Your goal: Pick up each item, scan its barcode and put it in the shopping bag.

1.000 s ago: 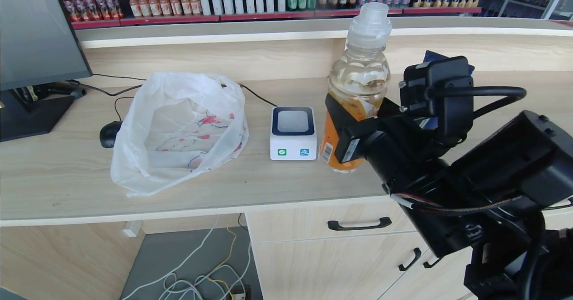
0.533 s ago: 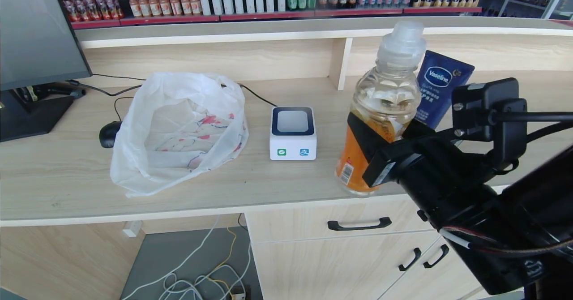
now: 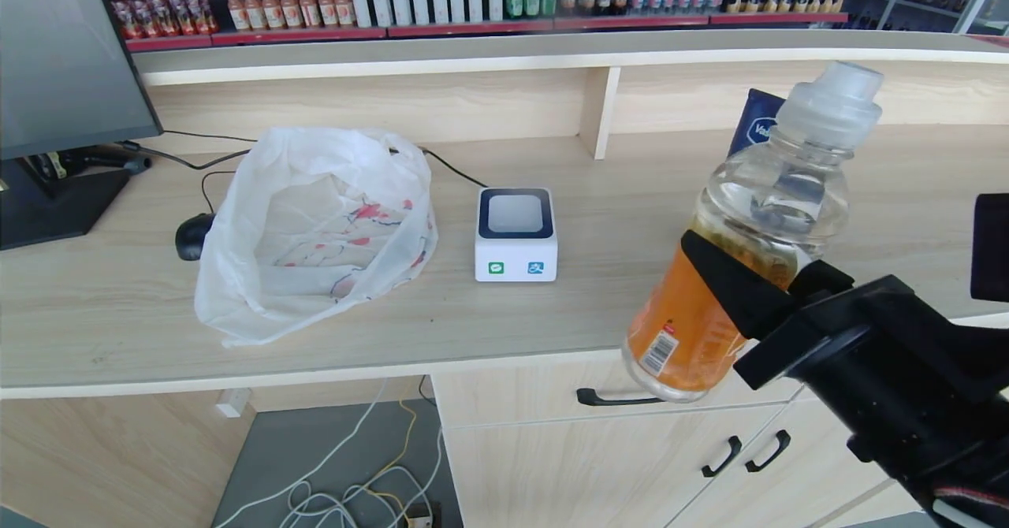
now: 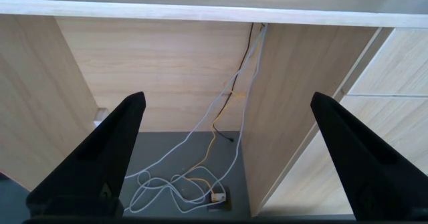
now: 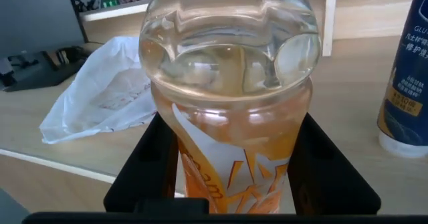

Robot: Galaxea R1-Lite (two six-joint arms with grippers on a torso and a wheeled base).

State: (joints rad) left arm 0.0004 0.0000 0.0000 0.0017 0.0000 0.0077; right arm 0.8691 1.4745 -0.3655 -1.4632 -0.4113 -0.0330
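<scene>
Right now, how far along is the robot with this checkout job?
Done: nothing I can make out in the shopping bag. In hand: the right gripper holds the orange-labelled bottle aloft, off to the right of the scanner. Left: bagging it, then the blue tube on the counter.

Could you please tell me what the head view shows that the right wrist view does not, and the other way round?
Head view's extras: the scanner, the drawer handles, and the cap and barcode of the bottle.
Right wrist view's extras: the lower end of the blue tube, standing on its white cap on the counter, and black jaws on both sides of the bottle.
Shared: the bottle, the white shopping bag, the tube's upper part and the counter.
</scene>
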